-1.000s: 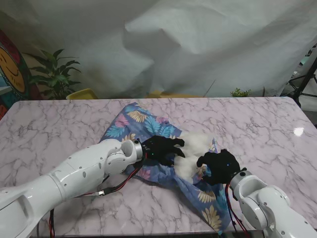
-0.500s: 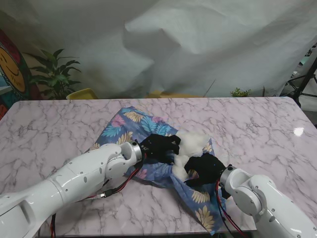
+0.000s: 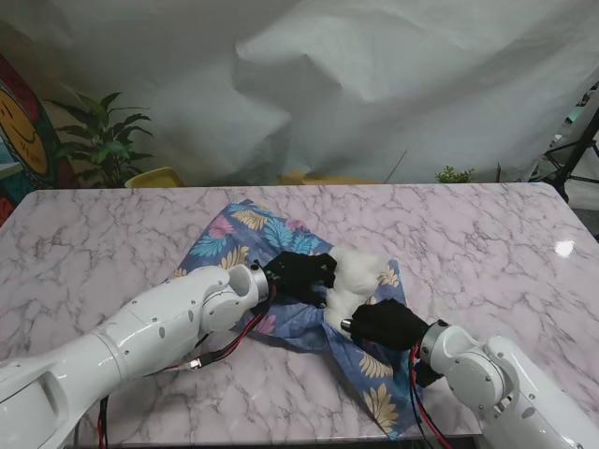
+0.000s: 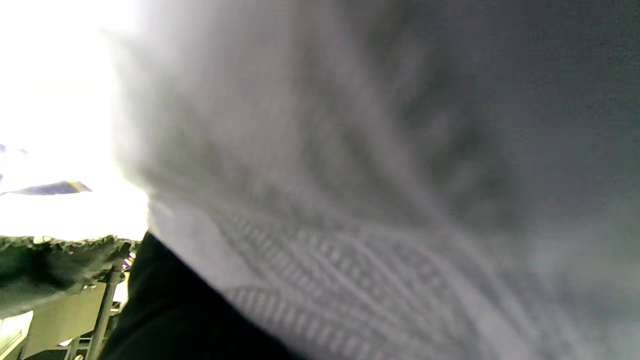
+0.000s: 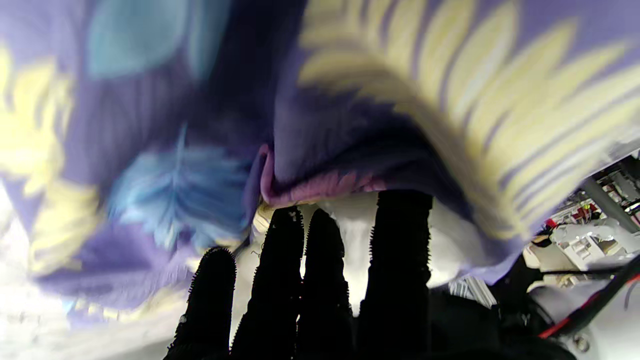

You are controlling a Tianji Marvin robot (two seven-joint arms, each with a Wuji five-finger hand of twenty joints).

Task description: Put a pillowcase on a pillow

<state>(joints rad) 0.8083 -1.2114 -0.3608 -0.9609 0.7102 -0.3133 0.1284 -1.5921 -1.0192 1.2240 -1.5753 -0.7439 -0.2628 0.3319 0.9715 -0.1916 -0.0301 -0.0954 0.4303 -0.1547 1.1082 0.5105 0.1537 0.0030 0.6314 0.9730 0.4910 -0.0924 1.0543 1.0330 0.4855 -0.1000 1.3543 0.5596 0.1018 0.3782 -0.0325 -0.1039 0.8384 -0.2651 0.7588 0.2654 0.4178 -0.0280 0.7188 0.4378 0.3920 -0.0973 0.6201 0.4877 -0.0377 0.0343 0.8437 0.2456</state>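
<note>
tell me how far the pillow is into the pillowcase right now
Partly done. The white pillow sits in the mouth of the floral pillowcase, with much of it bare. In hand: the left robot hand is on the pillow and cloth, and the right robot hand reaches into the opening; whether either grips is unclear. Left: pull the case over the bare part.

text: I read none | labels, brands, numbers: none legible to me | wrist views: too blurred for any lettering
</note>
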